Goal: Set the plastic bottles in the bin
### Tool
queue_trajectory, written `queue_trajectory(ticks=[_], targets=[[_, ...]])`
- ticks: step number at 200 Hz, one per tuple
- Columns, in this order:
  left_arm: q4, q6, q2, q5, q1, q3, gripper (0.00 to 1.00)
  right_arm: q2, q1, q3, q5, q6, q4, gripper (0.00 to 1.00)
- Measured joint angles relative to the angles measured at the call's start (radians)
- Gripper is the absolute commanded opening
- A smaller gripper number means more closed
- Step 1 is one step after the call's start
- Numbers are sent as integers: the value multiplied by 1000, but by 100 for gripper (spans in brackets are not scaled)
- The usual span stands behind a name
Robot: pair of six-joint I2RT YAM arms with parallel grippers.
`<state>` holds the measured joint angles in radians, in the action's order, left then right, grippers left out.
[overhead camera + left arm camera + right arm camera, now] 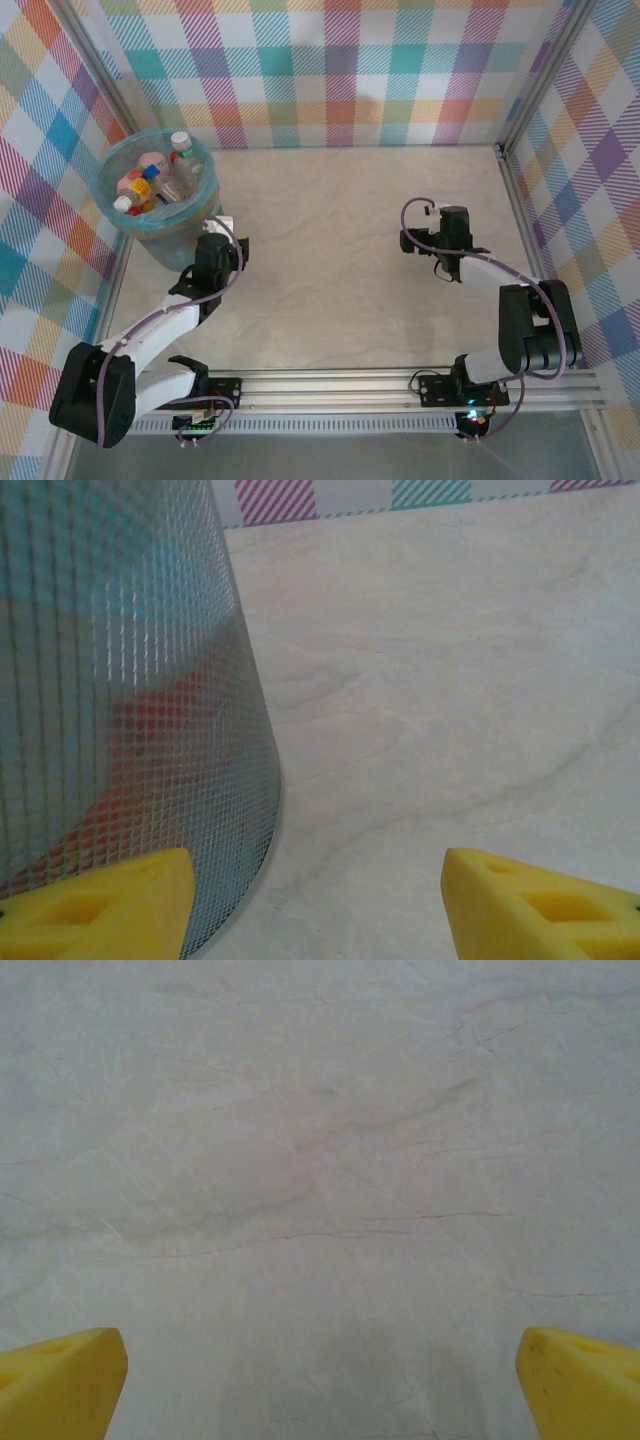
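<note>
Far left on the table (340, 260), the bin (208, 192) stood upright close to the plaid wall (330, 70), with its blue bag folded over the rim. Bottles (155, 180) were piled inside it. The top view showed white, red and yellow caps and one pinkish bottle; the rest was too small to sort out.

Left arm (150, 330) reached from its base toward the bin's near right side. Left gripper (315, 910) was well above the table beside the bin, jaws spread wide, with bare table between the yellow fingers (100, 910). The left-hand finger was just beside the mesh wall at the bottom edge; couldn't tell whether it touched. In the left wrist view the mesh wall showed the blue bag behind it plus blurred red and orange shapes low down.

Right arm (500, 290) was bent over the right half of the table, well apart from the bin. Right gripper (320, 1385) was spread wide too, with a yellow fingertip at each bottom corner of the wrist view and veined table surface between and ahead of them.
</note>
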<state>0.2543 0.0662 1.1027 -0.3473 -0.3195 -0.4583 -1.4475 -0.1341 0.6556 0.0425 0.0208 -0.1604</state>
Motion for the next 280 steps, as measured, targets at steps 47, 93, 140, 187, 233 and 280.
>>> queue_trajectory(ticks=[47,93,140,187,233,280], targets=[[214,36,100,208,138,53,68,2,4,-122,-71,-36,-193,100],[306,47,272,326,168,53,70,108,16,-249,-170,-60,-348,100],[415,54,329,354,198,58,71,112,40,-261,-248,-58,-421,100],[538,39,412,360,217,69,75,111,217,-277,-353,37,-486,100],[553,13,447,335,218,63,77,144,224,-335,-389,41,-548,100],[550,-6,447,320,224,58,98,64,225,-317,-373,11,-648,100]])
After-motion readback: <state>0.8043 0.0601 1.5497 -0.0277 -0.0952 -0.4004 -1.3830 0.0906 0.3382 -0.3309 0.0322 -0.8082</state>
